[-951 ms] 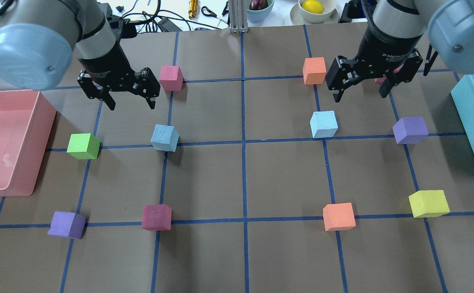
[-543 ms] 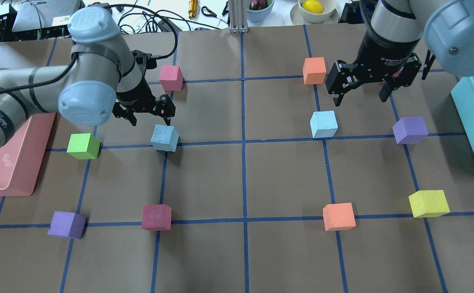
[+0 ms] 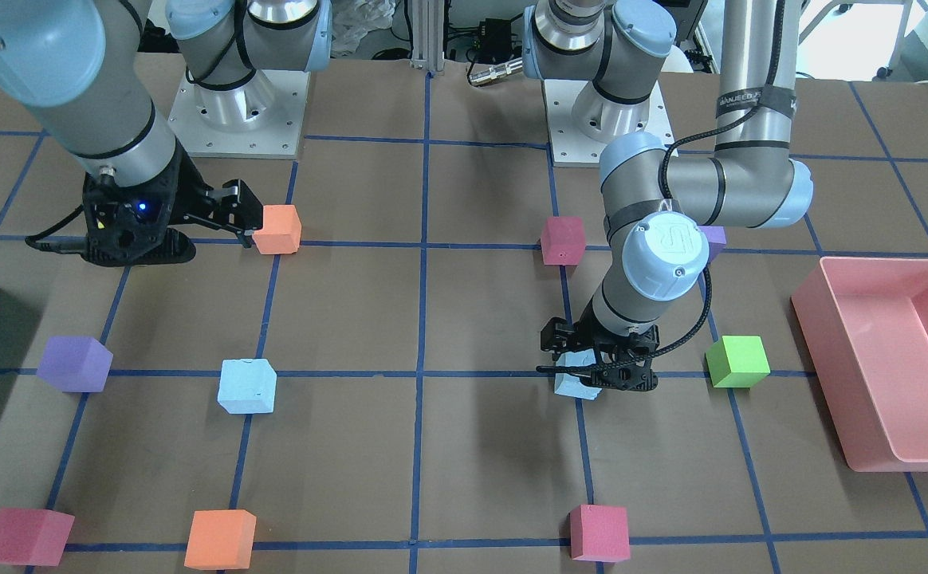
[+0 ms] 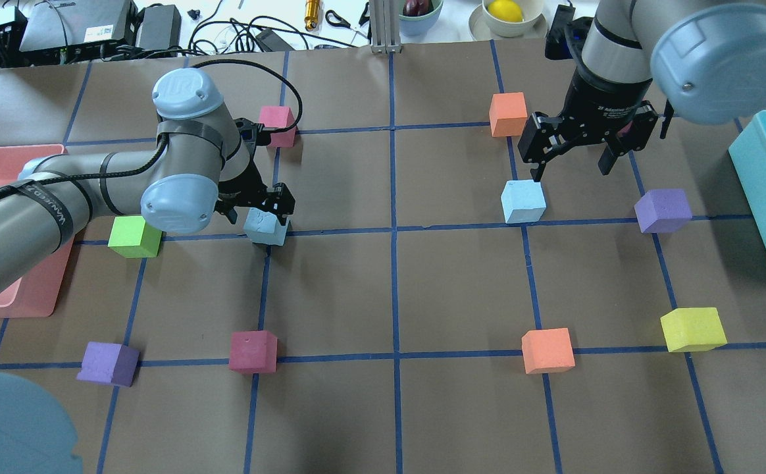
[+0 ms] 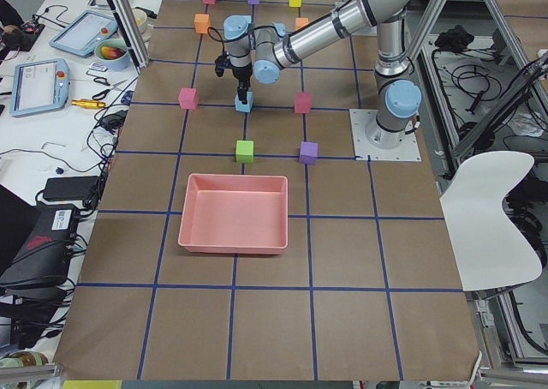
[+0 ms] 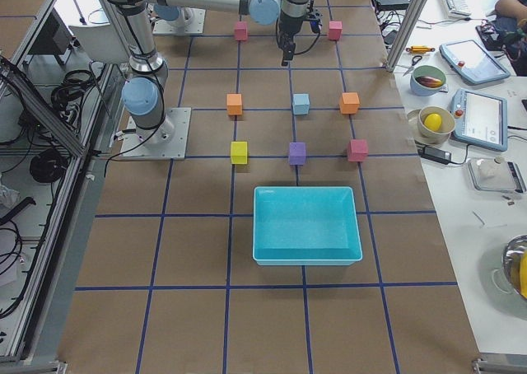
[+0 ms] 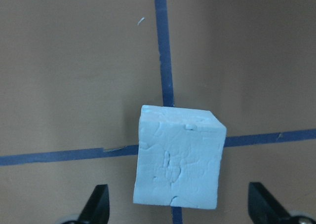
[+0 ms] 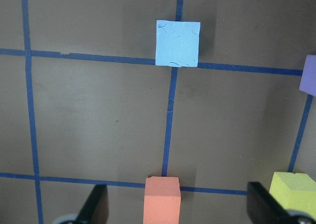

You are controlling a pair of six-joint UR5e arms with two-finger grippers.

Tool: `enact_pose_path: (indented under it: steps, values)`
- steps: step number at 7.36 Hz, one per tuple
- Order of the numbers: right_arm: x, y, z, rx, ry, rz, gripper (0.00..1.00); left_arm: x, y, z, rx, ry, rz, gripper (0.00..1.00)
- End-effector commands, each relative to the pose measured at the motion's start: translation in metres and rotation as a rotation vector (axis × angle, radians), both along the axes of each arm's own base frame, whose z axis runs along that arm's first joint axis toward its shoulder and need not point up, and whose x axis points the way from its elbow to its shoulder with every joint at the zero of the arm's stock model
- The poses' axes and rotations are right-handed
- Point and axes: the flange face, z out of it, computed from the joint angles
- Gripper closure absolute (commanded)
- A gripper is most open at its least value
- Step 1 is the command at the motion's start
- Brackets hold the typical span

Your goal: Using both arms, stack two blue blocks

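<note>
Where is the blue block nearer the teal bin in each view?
Front-facing: blue block, left of centre.
Overhead: right of centre.
Exterior left: not seen; the left arm seems to cover that spot.
Exterior right: middle, upper half.
Left wrist: not in it; that is the other blue block.
Right wrist: top centre.
Landmark: the purple cube beside it, towards the teal bin.

Open table (image 4: 393, 289) between left blue block (image 4: 266, 232) and right blue block (image 4: 523, 201); green cube (image 4: 134, 236) and purple cube (image 4: 663, 210) on outer flanks.
</note>
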Motion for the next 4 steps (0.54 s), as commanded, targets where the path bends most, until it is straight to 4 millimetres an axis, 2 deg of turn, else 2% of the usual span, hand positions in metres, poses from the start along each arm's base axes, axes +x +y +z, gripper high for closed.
enact_pose_path:
  steps: [1, 2, 4]
  values:
    - [-0.008, -0.039, -0.058, -0.009, 0.002, 0.002, 0.0, -0.002, 0.0, -0.02, 0.024, 0.001, 0.016, 0.0]
    - [-0.007, -0.051, -0.095, -0.058, -0.007, 0.001, 0.0, -0.002, -0.001, -0.022, 0.027, -0.002, -0.007, 0.0]
    - [-0.007, -0.051, -0.151, -0.126, -0.007, 0.01, 0.0, -0.003, -0.002, -0.027, 0.033, -0.001, 0.0, 0.0]
